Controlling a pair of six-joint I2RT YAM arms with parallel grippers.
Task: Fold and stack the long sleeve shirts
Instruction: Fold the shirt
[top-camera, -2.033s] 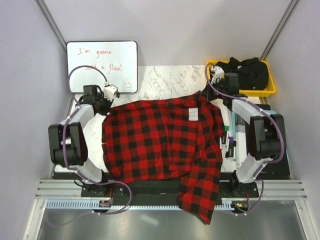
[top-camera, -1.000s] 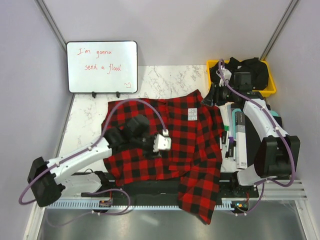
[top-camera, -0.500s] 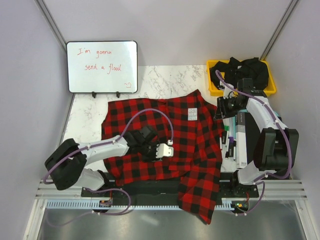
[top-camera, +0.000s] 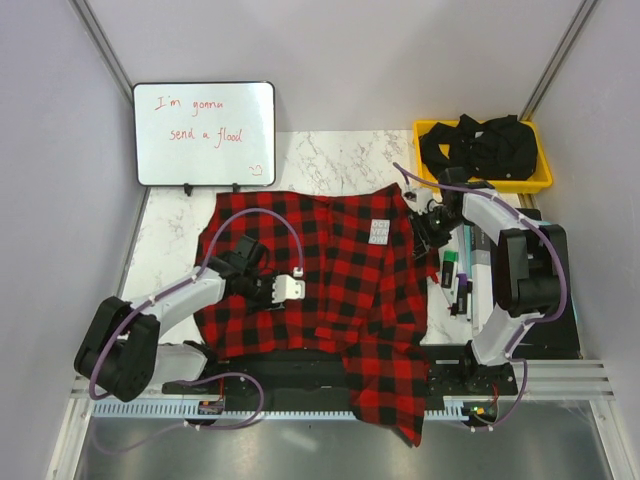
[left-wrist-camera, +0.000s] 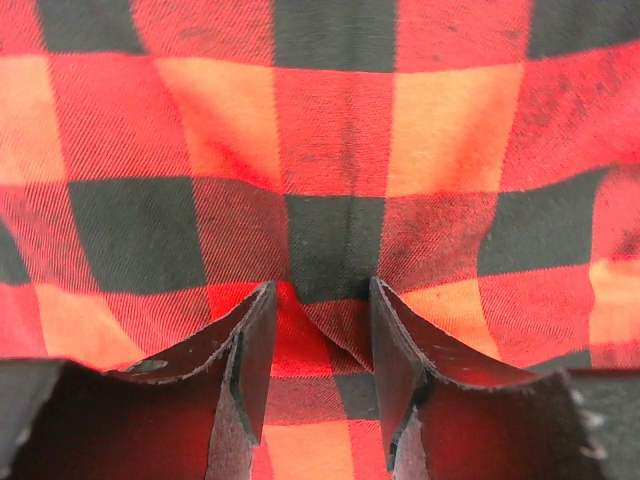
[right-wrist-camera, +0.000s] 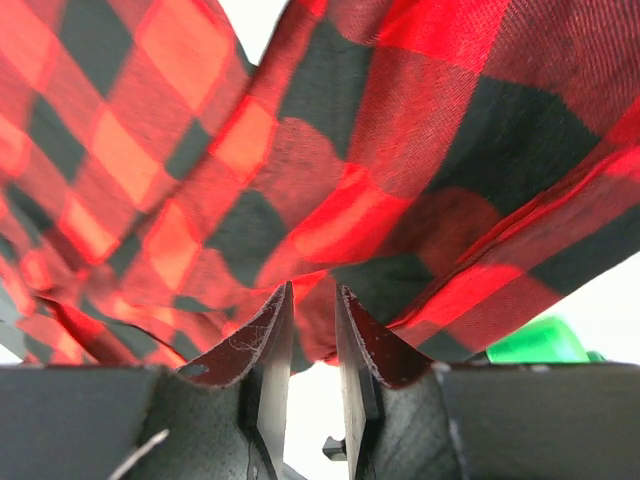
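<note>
One of the long sleeve shirts (top-camera: 330, 290), red-and-black check, lies spread over the marble table (top-camera: 330, 160), a white label showing near its far right. One part of it hangs over the near edge. My left gripper (top-camera: 284, 290) presses down on its left-middle; in the left wrist view the jaws (left-wrist-camera: 320, 290) stand partly closed with a ridge of the cloth (left-wrist-camera: 330, 130) between them. My right gripper (top-camera: 428, 226) is at the shirt's far right edge. The right wrist view shows its jaws (right-wrist-camera: 312, 290) narrow on the raised hem (right-wrist-camera: 330, 150).
A whiteboard (top-camera: 204, 133) with red writing stands at the back left. A yellow bin (top-camera: 480, 185) holding dark cloth (top-camera: 485, 145) sits at the back right. Boxes and markers (top-camera: 465, 270) lie along the shirt's right side, with a green object (right-wrist-camera: 540, 340) near the right fingers.
The left arm has drawn back to the left, and the shirt has shifted left with it. The right gripper came in from the bin side and closed on the shirt's right edge.
</note>
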